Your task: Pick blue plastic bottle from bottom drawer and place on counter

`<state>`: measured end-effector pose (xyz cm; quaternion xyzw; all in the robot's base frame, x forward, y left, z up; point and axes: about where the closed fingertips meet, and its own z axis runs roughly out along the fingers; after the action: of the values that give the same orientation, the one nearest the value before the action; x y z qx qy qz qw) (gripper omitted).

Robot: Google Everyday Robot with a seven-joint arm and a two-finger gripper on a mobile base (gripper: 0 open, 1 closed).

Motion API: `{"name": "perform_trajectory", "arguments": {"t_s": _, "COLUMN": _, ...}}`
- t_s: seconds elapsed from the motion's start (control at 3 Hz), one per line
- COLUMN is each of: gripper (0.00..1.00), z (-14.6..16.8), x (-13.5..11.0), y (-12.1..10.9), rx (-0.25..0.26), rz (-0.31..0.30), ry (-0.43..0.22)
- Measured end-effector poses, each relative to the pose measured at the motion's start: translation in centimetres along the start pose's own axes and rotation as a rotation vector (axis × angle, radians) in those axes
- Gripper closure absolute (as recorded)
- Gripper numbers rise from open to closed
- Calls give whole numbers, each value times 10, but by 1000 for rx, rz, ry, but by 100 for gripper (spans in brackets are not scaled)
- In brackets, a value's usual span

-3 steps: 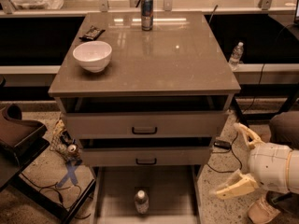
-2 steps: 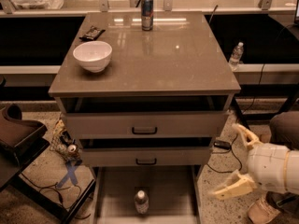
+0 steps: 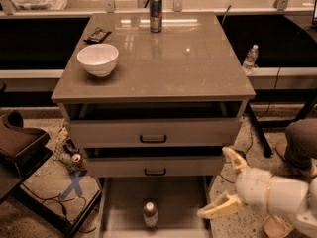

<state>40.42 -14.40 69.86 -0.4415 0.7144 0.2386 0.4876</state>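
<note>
The blue plastic bottle (image 3: 150, 214), small and clear with a white cap, stands upright in the bottom drawer (image 3: 124, 202), which is pulled out at the bottom of the view. My gripper (image 3: 218, 182) is at the lower right, beside the drawer's right rail and to the right of the bottle. Its two pale fingers are spread wide apart and hold nothing. The counter (image 3: 198, 68) is the glossy grey-brown top of the cabinet, above the drawers.
On the counter stand a white bowl (image 3: 98, 59), a blue-and-silver can (image 3: 156, 13) and a dark packet (image 3: 97, 34). Another small bottle (image 3: 250, 57) stands on the right ledge. A dark chair (image 3: 17, 143) and cables lie at left; a person's knee (image 3: 302, 143) is at right.
My gripper has shifted slightly left toward the open drawer. Nothing else has moved.
</note>
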Motion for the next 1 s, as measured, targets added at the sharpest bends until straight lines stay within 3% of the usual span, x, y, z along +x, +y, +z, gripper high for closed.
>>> {"name": "perform_trajectory", "arguments": {"t_s": 0.33, "gripper": 0, "z": 35, "x": 42, "y": 10, "rx": -38, "rz": 48, "ry": -88}}
{"name": "perform_trajectory", "arguments": {"t_s": 0.67, "gripper": 0, "z": 83, "x": 100, "y": 27, "rx": -90, "rz": 97, "ry": -196}}
{"name": "perform_trajectory", "arguments": {"t_s": 1.0, "gripper": 0, "z": 106, "x": 129, "y": 37, "rx": -115, "rz": 118, "ry": -227}}
